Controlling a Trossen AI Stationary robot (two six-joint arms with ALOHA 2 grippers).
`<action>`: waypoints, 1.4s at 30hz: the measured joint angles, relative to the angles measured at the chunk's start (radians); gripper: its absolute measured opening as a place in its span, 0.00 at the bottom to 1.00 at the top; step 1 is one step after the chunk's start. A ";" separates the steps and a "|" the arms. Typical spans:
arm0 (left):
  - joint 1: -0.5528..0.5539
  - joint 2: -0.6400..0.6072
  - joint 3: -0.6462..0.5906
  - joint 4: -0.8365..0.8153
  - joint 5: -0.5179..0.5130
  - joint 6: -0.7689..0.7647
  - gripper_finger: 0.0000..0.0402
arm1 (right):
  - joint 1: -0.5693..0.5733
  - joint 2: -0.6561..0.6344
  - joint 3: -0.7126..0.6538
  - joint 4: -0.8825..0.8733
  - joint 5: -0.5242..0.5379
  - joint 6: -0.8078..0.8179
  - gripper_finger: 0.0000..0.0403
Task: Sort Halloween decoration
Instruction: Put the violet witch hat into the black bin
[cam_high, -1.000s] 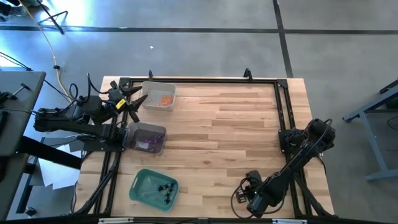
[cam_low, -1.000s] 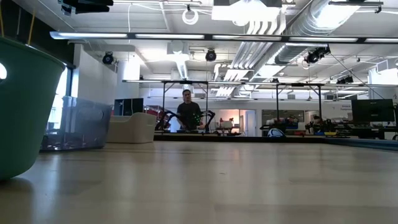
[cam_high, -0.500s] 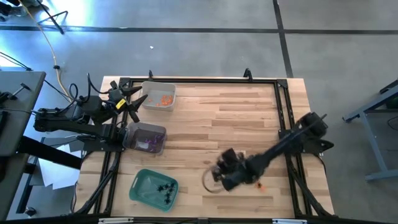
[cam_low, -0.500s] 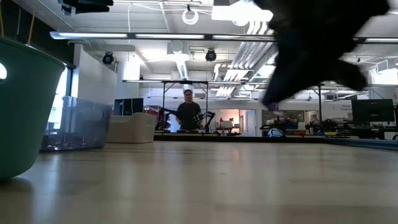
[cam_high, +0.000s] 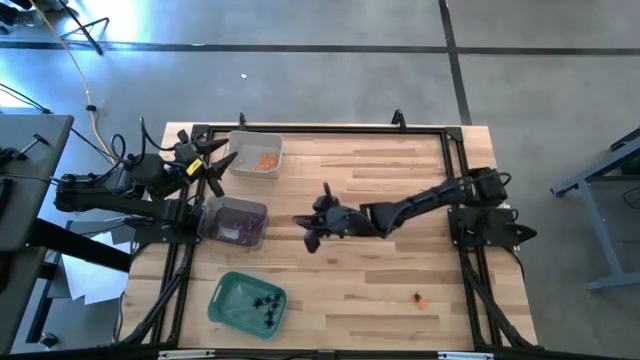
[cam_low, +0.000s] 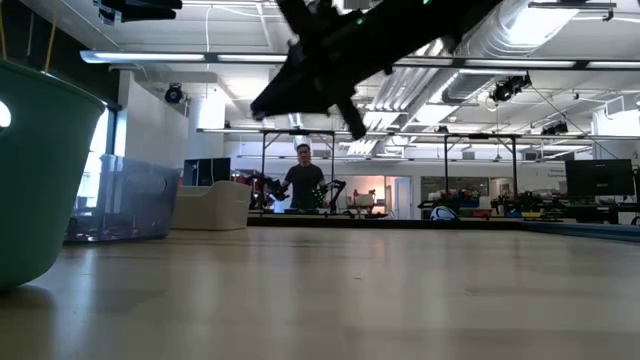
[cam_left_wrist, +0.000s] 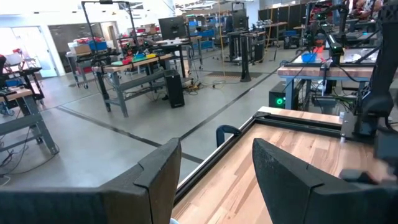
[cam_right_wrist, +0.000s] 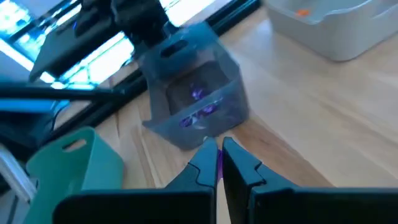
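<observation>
Found right gripper out over mid-table, just short of the purple-tinted tray. Fingers pressed together on a thin purple sliver at the tips, judged to be one purple trinket. Found left gripper at the table's left edge between the pale grey tray and the purple-tinted one, fingers spread, nothing between them.

Logged decoration locations:
- orange trinkets in the pale grey tray
- purple trinkets in the purple-tinted tray
- black spiders in the green tray
- one stray orange trinket loose on bare wood, well apart from all the trays

Handling, judged:
- Tiny moulded plastic, so very light and fairly stiff.
- Smooth surface, likely to slip or flick out of a fingertip pinch.
- Spider legs thin, probably bendy and apt to snag on neighbours.
- Best taken singly, across the thickest part of the body, with the very tips.
- For the stray piece, would need to come straight down over it.

Materials:
- Trays thin-walled plastic with rounded corners, one see-through, one opaque pale grey and one opaque green.
- Table top pale wooden planks, matt, inside a dark metal frame.
</observation>
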 joint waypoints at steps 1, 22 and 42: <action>0.000 0.000 0.000 0.000 0.000 0.000 0.46 | -0.013 0.022 0.014 0.010 -0.032 -0.013 0.00; 0.000 0.000 0.000 0.000 0.000 0.000 0.46 | -0.154 0.460 0.712 -0.147 -0.405 -0.348 0.00; 0.000 0.000 0.000 0.000 0.000 0.000 0.46 | -0.189 0.527 0.806 -0.169 -0.480 -0.487 0.29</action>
